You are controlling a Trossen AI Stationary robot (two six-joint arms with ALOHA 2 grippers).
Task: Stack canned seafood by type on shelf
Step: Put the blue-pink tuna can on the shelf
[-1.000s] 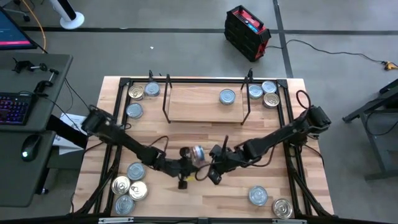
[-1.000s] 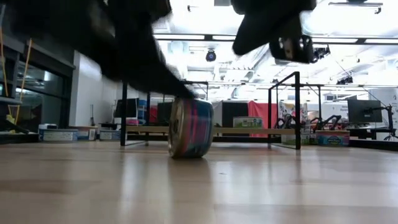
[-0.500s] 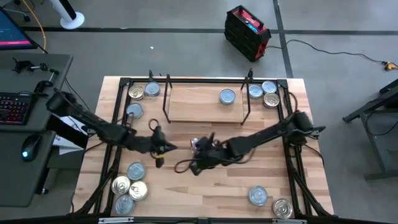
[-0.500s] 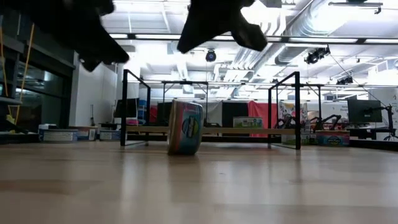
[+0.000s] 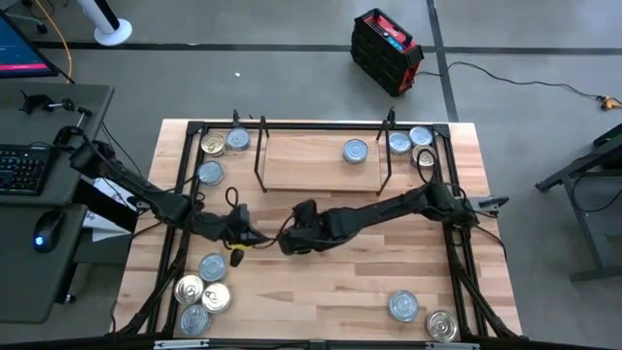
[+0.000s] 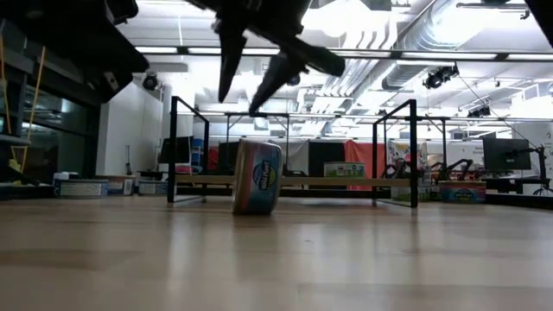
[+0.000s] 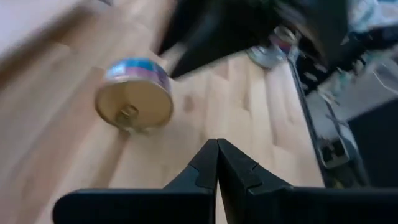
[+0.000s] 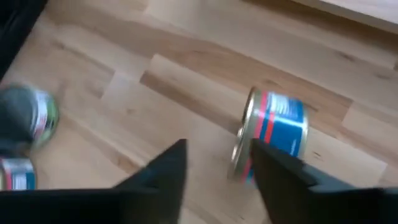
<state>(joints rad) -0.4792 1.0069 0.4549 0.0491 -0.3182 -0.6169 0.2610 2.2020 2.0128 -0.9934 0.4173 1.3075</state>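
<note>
One tin stands on its rim on the tabletop, near of the shelf. Its gold lid faces my left gripper, and its wall is blue and red. My left gripper is shut, a hand's width to the tin's left, also seen from above. My right gripper is open and hangs over the tin without touching it. Seen from above, the right gripper covers most of the tin. A silver-lidded tin lies flat on the shelf.
Tins lie flat in groups: three by the shelf's left bracket, three by its right bracket, several at the near left corner, two at the near right. Bare wood stretches across the table's near middle.
My left gripper has drawn back toward the table's left edge. My right gripper has moved left, over the tin. The tin has stayed on its rim, turned about and shifted slightly toward the shelf, then come to rest.
</note>
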